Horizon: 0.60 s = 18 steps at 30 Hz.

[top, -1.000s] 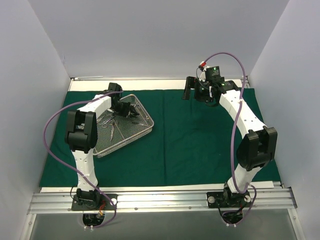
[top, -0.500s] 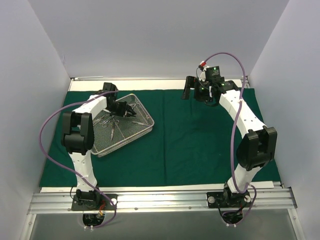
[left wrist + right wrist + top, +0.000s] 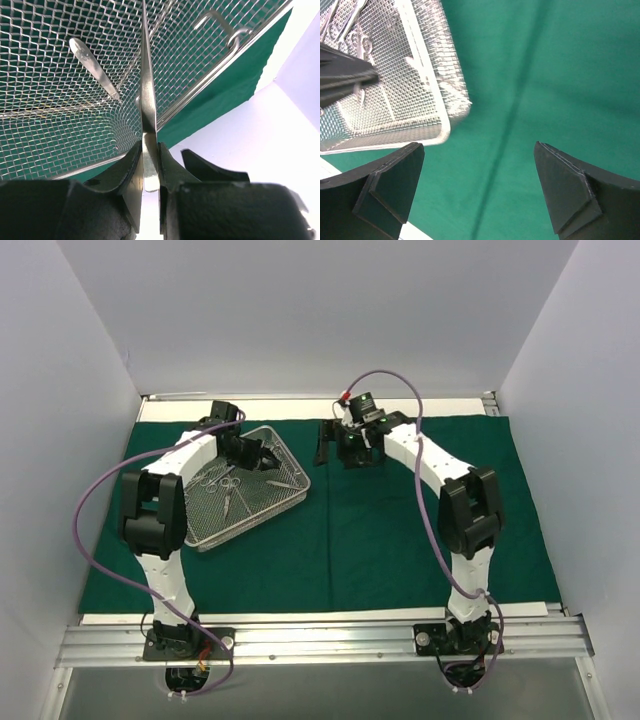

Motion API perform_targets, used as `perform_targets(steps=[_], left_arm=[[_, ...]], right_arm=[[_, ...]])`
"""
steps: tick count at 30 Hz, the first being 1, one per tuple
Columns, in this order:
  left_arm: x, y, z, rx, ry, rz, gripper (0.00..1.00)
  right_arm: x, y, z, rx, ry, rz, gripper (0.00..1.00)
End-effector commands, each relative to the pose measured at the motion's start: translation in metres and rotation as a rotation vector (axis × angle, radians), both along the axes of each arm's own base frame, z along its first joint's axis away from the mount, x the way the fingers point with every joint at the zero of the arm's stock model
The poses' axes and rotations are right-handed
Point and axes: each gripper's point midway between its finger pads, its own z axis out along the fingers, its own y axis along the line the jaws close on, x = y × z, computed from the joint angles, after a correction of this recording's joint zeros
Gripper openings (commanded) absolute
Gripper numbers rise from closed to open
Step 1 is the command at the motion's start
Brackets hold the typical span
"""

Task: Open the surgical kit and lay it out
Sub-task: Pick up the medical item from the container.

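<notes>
The dark green cloth (image 3: 420, 510) lies spread flat over the table. The silver wire-mesh tray (image 3: 285, 502) sits on its left part, turned at an angle. My left gripper (image 3: 262, 458) is low inside the tray, shut on a flat slender steel instrument (image 3: 147, 95), seemingly tweezers, whose end points at the mesh floor (image 3: 45, 115). Another steel instrument tip (image 3: 94, 67) lies on the mesh. Ring-handled instruments (image 3: 226, 484) lie in the tray. My right gripper (image 3: 335, 450) is open and empty above the cloth (image 3: 560, 75), just right of the tray's corner (image 3: 447, 107).
White table surface (image 3: 300, 408) shows beyond the cloth's far edge, with grey walls on three sides. The tray has a wire drop handle (image 3: 222, 27) on its end wall. A fold crease (image 3: 512, 120) runs down the cloth. My left gripper (image 3: 342, 80) shows in the right wrist view.
My right arm has swung left from just right of the cloth's middle to beside the tray. My left gripper has shifted slightly within the tray, still shut.
</notes>
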Motion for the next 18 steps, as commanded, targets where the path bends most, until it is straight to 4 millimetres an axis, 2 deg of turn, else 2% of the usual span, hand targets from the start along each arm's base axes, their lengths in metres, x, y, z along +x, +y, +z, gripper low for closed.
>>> perform_targets(steps=[1, 3, 5, 7, 8, 9, 10, 11, 13, 15, 17, 18], left_arm=[[-0.002, -0.001, 0.017, -0.001, -0.071, -0.025, 0.02], [-0.004, 0.002, 0.022, 0.016, -0.097, -0.038, 0.02], [-0.005, 0.004, 0.031, 0.045, -0.155, -0.076, 0.02], [-0.006, 0.009, 0.047, 0.094, -0.205, -0.114, 0.02], [-0.016, 0.016, 0.046, 0.144, -0.196, -0.161, 0.02], [-0.016, 0.019, 0.052, 0.165, -0.223, -0.185, 0.02], [-0.015, 0.02, 0.065, 0.183, -0.29, -0.215, 0.02], [-0.014, 0.021, 0.069, 0.215, -0.367, -0.291, 0.02], [-0.015, 0.007, 0.088, 0.164, -0.517, -0.394, 0.02], [-0.029, -0.011, 0.096, 0.106, -0.643, -0.546, 0.02], [-0.045, -0.017, 0.095, 0.113, -0.699, -0.648, 0.02], [-0.051, -0.02, 0.093, 0.123, -0.711, -0.687, 0.02]], right_arm=[[0.013, 0.016, 0.009, 0.028, -0.006, -0.061, 0.96], [0.012, 0.026, 0.004, 0.071, 0.031, -0.05, 0.93], [0.012, 0.027, 0.005, 0.078, 0.03, -0.05, 0.93], [0.016, 0.019, 0.015, 0.076, 0.003, -0.062, 0.94], [0.018, 0.014, 0.018, 0.077, -0.002, -0.066, 0.95], [0.02, 0.008, 0.029, 0.082, -0.028, -0.053, 0.95], [0.02, -0.003, 0.035, 0.106, -0.017, -0.046, 0.95], [0.02, -0.007, 0.04, 0.126, -0.018, -0.029, 0.96], [0.01, -0.01, 0.06, 0.218, -0.03, 0.056, 0.97], [0.001, -0.01, 0.075, 0.266, -0.037, 0.108, 0.96], [-0.008, -0.009, 0.084, 0.297, -0.037, 0.137, 0.94], [-0.01, -0.007, 0.098, 0.315, -0.07, 0.145, 0.93]])
